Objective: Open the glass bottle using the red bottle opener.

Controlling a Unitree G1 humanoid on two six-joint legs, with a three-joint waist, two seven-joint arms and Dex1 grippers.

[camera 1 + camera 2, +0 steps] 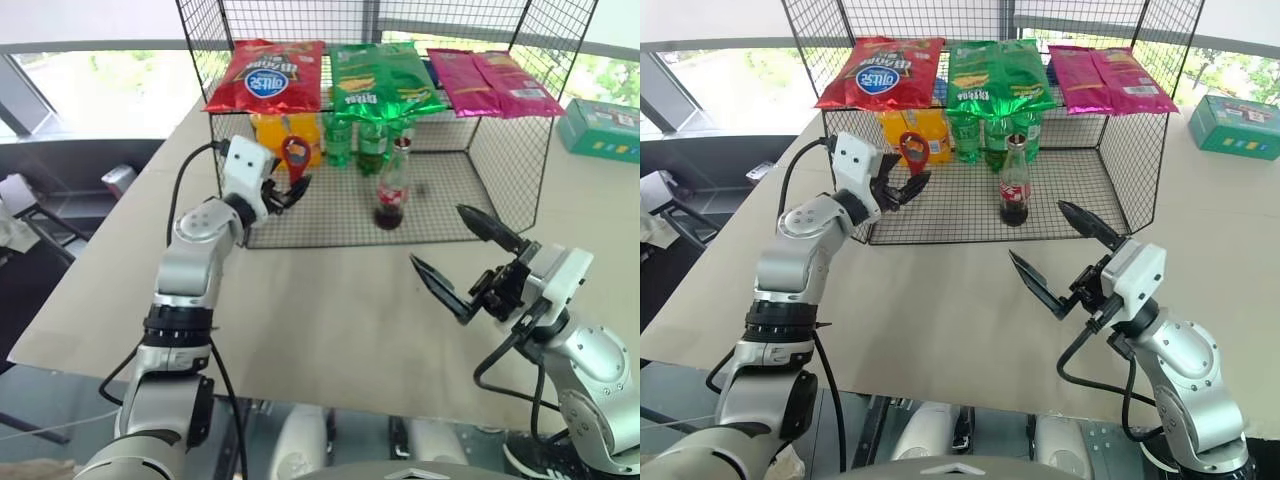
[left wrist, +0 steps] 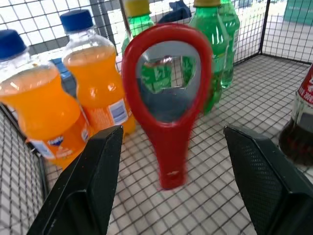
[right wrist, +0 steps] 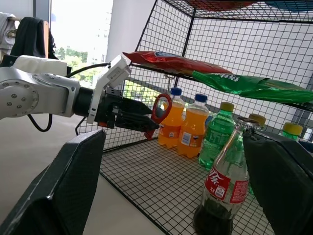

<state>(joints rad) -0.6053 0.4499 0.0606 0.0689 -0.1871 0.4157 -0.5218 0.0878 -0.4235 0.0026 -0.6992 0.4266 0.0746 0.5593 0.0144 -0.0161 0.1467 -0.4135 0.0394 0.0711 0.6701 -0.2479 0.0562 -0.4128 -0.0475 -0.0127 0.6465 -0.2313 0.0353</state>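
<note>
The red bottle opener (image 2: 168,112) hangs above the wire floor, ring end up, in front of the orange bottles. My left gripper (image 1: 288,190) is open and level at the cage's left front. Its fingers (image 2: 95,176) flank the opener with a gap on each side, touching nothing. The glass bottle (image 1: 392,188), with a red label, dark liquid low down and its cap on, stands upright in the middle of the cage floor, to the right of the opener. Outside the cage, in front of the bottle, my right gripper (image 1: 440,238) hovers over the table, wide open and empty.
A black wire cage (image 1: 500,170) encloses the bottles. Its top shelf carries red (image 1: 268,75), green (image 1: 385,82) and pink (image 1: 495,82) snack bags. Orange bottles (image 2: 95,83) and green bottles (image 1: 355,140) stand at the back. A green box (image 1: 603,130) lies at the far right.
</note>
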